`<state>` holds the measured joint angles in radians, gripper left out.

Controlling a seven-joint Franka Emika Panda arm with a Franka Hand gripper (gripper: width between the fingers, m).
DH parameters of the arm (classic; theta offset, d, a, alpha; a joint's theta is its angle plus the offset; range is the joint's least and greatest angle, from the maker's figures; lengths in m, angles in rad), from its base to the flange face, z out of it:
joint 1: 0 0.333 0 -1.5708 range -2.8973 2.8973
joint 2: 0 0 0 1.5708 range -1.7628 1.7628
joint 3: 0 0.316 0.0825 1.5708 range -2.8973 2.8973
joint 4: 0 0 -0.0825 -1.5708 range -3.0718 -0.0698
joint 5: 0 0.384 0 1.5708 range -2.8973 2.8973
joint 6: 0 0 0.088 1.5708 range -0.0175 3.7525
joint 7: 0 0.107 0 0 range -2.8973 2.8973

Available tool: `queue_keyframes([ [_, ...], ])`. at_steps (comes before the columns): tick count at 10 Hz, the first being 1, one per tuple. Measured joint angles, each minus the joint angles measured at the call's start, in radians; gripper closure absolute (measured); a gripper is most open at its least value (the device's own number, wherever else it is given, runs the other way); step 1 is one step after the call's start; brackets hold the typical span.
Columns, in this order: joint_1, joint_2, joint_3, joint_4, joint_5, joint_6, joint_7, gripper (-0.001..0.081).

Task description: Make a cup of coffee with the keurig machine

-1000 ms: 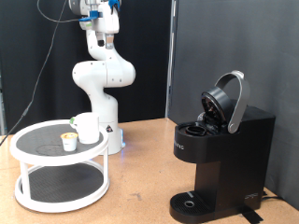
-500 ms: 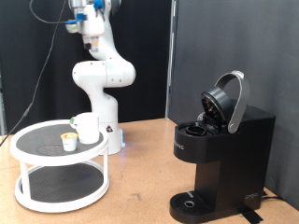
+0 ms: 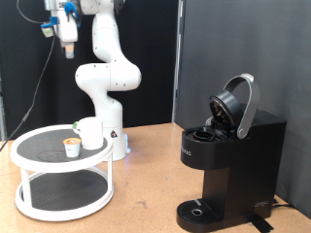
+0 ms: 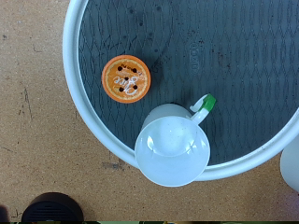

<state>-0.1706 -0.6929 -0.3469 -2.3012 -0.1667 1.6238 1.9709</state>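
Note:
The white cup (image 3: pixel 90 133) stands on the top shelf of a round white two-tier tray (image 3: pixel 29 158), with a small orange-topped coffee pod (image 3: pixel 71 147) beside it. The black keurig machine (image 3: pixel 228 165) stands at the exterior view's right with its lid (image 3: pixel 236 103) raised. My gripper (image 3: pixel 67 46) hangs high above the tray, at the exterior view's top left, far from the cup. The wrist view looks straight down on the cup (image 4: pixel 173 146), the pod (image 4: pixel 127 77) and the tray rim (image 4: pixel 78 93). No fingers show there.
The robot's white base (image 3: pixel 107 83) stands behind the tray. The table is bare brown wood between tray and machine (image 3: pixel 146 184). A dark round shape (image 4: pixel 51 208) sits at the wrist view's edge. Black curtains hang behind.
The hand has swung from above the robot's base towards the exterior view's left and now hangs above the tray. Cup, pod and machine have not moved.

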Motion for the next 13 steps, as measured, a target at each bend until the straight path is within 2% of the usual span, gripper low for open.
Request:
queue_keyframes([
  [2,0.003,0.001,-0.006,0.001,0.016,-0.020,-0.030,0.0072],
  [5,0.040,0.031,-0.056,0.016,0.057,-0.066,-0.203,0.0072],
  [7,0.059,0.076,-0.060,-0.003,0.085,0.016,-0.213,0.0072],
  [10,0.065,0.128,-0.046,-0.076,0.077,0.187,-0.206,0.0072],
  [11,0.065,0.127,-0.047,-0.075,0.080,0.181,-0.213,0.0072],
  [13,0.067,0.122,-0.078,-0.064,0.121,0.146,-0.329,0.0072],
])
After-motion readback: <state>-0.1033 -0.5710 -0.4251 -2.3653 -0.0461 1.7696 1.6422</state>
